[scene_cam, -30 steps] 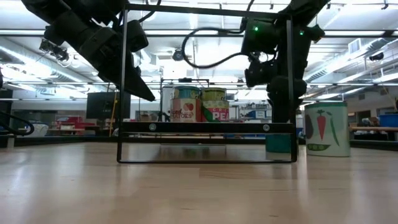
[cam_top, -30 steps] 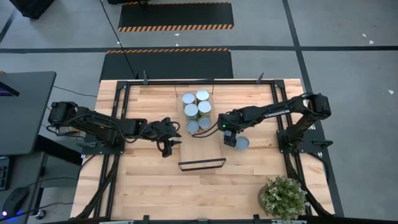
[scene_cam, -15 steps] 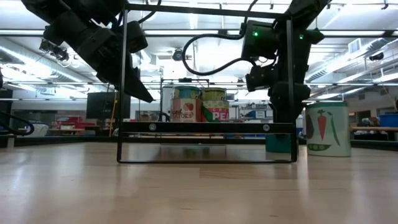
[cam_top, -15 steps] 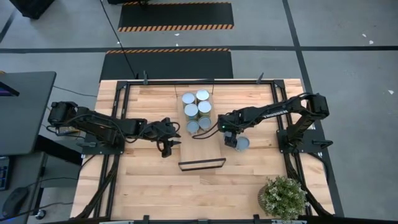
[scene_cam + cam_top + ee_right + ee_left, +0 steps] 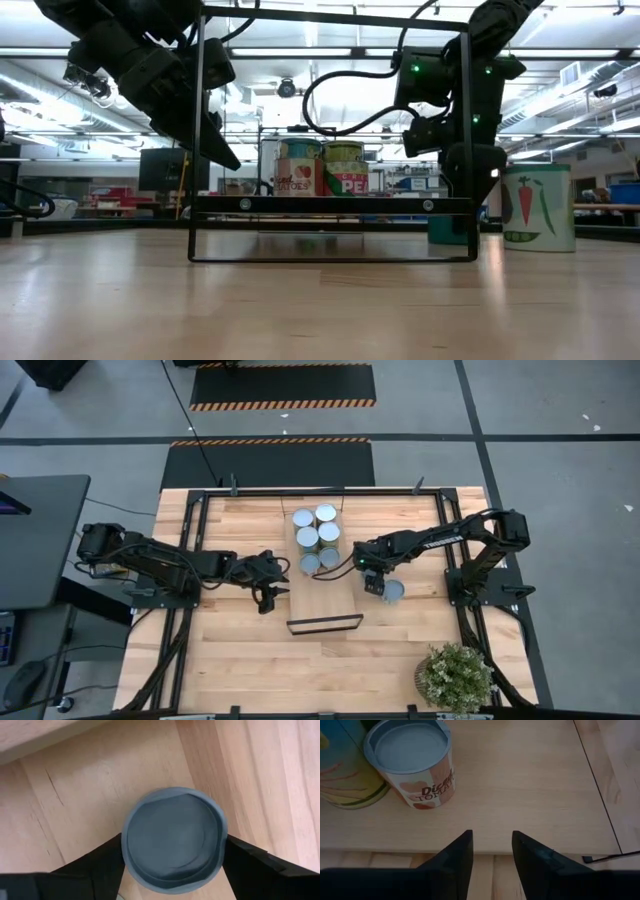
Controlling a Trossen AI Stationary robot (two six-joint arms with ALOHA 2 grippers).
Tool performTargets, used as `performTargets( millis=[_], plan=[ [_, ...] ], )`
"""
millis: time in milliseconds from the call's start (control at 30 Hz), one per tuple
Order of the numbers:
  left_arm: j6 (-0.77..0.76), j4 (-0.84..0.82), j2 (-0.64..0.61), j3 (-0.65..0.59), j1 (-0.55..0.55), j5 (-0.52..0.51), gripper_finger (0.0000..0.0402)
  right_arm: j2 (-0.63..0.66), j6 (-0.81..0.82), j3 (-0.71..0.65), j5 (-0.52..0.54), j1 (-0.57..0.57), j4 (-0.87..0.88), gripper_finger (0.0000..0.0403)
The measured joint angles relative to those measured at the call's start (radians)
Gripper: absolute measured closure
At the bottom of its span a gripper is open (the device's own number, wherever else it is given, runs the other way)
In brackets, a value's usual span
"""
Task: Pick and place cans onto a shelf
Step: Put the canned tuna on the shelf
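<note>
The shelf (image 5: 325, 600) is a light-wood board in the middle of the table, with its black bar frame (image 5: 324, 625) at the near end. Several cans (image 5: 318, 538) stand upright on its far half. One more can (image 5: 394, 592), with a carrot and pea label (image 5: 540, 207), stands on the tabletop to the right of the shelf. My right gripper (image 5: 377, 584) is shut on this can. My left gripper (image 5: 268, 595) is open and empty above the shelf's left edge. Its wrist view shows a tomato can (image 5: 412, 765) ahead on the board. My right gripper pinches the can's round side wall (image 5: 126, 855) between its two fingers (image 5: 100, 865). One finger is on each opposite side. The fingers slant down from the shelf's side. The can stays upright, and in the low view its bottom (image 5: 540, 248) looks level with the tabletop.
A potted plant (image 5: 455, 675) stands at the table's near right corner. A black rail frame (image 5: 300, 491) runs along the table's edges. The shelf's upright bar frame (image 5: 330, 205) stands between the near edge and the cans. The near half of the board is bare.
My right gripper has gone a little toward the table's right edge. The carrot and pea can has gone with it, still upright.
</note>
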State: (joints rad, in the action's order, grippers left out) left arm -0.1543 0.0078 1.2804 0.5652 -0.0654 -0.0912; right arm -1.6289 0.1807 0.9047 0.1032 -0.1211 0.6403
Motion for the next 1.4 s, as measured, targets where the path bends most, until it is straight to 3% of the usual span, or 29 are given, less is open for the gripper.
performTargets(
  millis=[200,500,733,1067,1400],
  plan=[
    [0.000,0.000,0.000,0.000,0.000,0.000,0.0260,-0.001,-0.008,0.015,-0.004,0.000,0.024,0.0106],
    [-0.010,0.002,0.000,0.000,0.000,0.000,0.0260,0.035,-0.013,0.203,0.005,0.065,0.139,0.0106],
    [-0.019,0.002,0.000,0.000,0.000,0.000,0.0260,0.036,-0.103,0.262,-0.032,0.146,-0.008,0.0106],
    [-0.052,0.007,0.002,0.001,0.000,0.000,0.0260,-0.066,-0.070,0.262,-0.065,0.167,-0.116,0.0104],
    [-0.049,0.007,0.002,0.001,0.000,0.000,0.0260,-0.080,-0.041,0.262,0.006,0.165,-0.160,0.0041]
  ],
)
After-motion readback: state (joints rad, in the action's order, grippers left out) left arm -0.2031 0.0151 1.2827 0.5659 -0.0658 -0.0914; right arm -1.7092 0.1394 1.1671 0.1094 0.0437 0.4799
